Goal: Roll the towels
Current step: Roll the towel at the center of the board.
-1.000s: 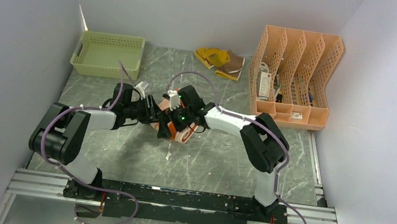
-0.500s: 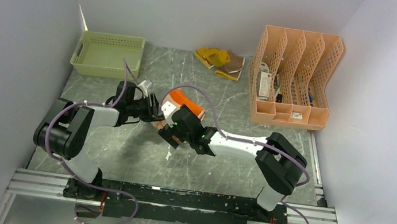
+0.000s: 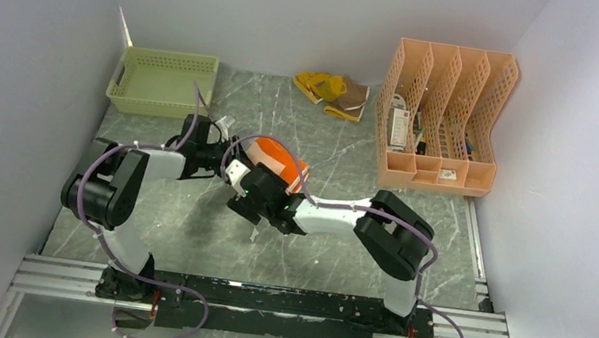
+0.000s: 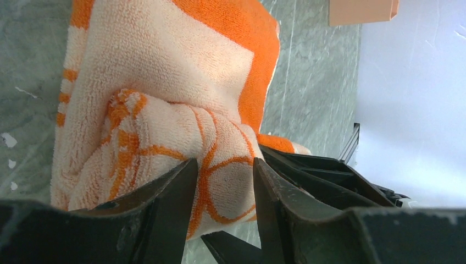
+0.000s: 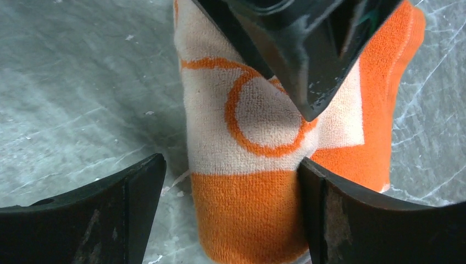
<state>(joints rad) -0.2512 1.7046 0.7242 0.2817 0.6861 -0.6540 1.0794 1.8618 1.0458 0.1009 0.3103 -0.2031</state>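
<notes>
L gripper (image 4: 223, 165) pinches orange towel (image 4: 165, 66) fold from 9 o'clock; R gripper (image 5: 232, 165) wide open, straddling towel's 7 o'clock end.

Overhead camera: looking down from behind both arms (image 3: 334, 213), far off. Wrist cameras: peering out past left gripper (image 4: 225, 165) and right gripper (image 5: 231, 162), very close. All three taking in orange towel (image 3: 282, 160) between them.

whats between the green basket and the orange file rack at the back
A crumpled yellow towel lies there, nearer the rack; the top view shows it.
</notes>
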